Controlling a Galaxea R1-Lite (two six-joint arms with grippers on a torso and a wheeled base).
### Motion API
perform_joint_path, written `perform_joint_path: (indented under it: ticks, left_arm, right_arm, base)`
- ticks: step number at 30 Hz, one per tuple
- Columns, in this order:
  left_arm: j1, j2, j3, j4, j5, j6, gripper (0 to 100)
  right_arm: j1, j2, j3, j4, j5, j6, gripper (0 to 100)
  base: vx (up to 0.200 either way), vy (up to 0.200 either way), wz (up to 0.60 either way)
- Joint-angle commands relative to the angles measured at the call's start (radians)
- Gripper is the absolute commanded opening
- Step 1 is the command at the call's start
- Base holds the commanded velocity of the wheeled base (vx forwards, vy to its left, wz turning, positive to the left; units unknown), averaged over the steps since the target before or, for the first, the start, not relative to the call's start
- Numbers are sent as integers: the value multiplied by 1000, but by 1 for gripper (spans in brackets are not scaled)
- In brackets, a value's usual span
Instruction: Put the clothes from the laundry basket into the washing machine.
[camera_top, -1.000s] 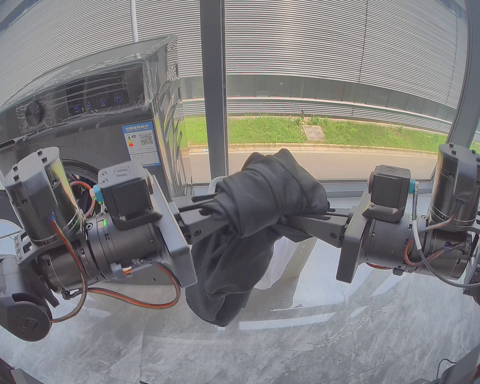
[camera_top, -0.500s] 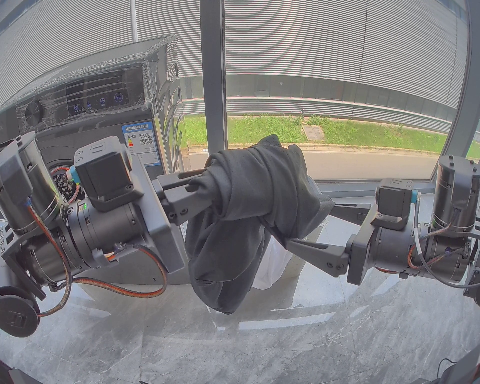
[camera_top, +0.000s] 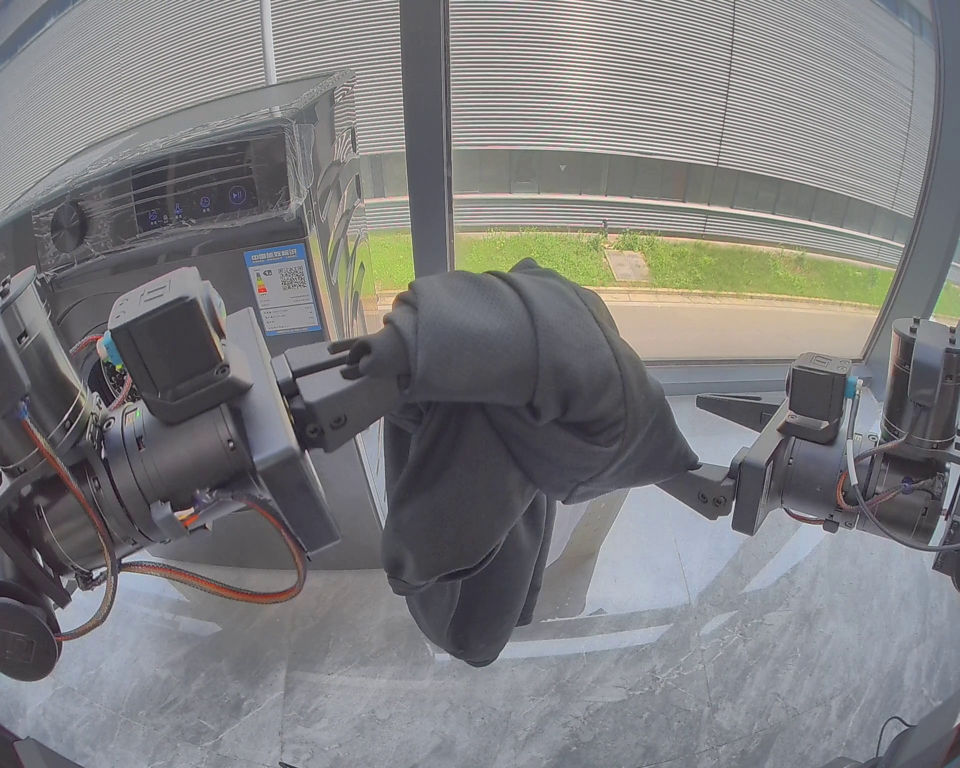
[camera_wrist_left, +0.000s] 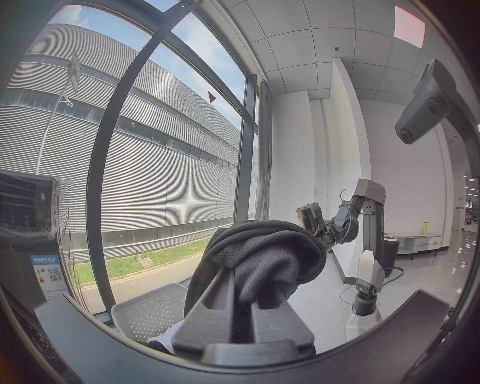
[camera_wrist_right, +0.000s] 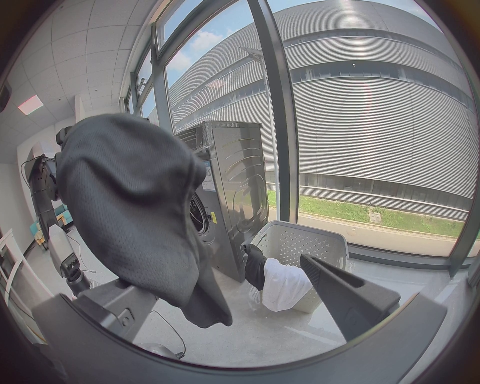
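Left end effector (camera_top: 355, 375) clamps the dark grey mesh garment (camera_top: 500, 400) aloft beside the dark grey front-loading washing machine (camera_top: 200, 200); right end effector (camera_top: 700, 435) stands open. Transfer step is in hand. Next move: close the right end effector on the garment.

The floor (camera_top: 700, 660) is looking like shiny grey stone with pale streaks, and bright stripes of light are lying across it. The washing machine (camera_top: 200, 210) is standing right on it. The white laundry basket (camera_wrist_right: 305, 245) is sitting upright on the floor just beside the washing machine, next to its plain side wall. A white cloth (camera_wrist_right: 282, 287) is hanging over the basket's rim and down its outside wall, near the washing machine's front corner. It is hard to tell whether it is touching the floor. A thin dark cable (camera_wrist_right: 176, 331) is lying on the floor out in front of the washing machine.
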Motion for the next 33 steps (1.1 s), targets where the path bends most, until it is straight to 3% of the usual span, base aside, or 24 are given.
perform_joint_path:
  ticks: [1, 13, 14, 27, 33]
  left_arm:
    - [0, -8, 23, 0, -3, 0, 0]
    - [0, -8, 23, 0, -1, -2, 0]
    - [0, -10, 23, 0, -3, 0, 0]
    - [10, 12, 38, 3, 2, -2, 0]
    - [93, 39, 204, 0, -9, 1, 0]
  right_arm:
    - [2, -11, -7, -2, 3, -6, 100]
    - [105, 18, -10, -3, 40, -36, 100]
    - [105, 20, -10, -3, 48, -40, 0]
    - [107, -54, 7, -3, 58, -45, 0]
    - [105, -109, 17, -3, 58, -42, 0]
  base:
    - [0, 0, 0]
    - [0, 0, 0]
    - [0, 0, 0]
    - [0, 0, 0]
    - [0, 0, 0]
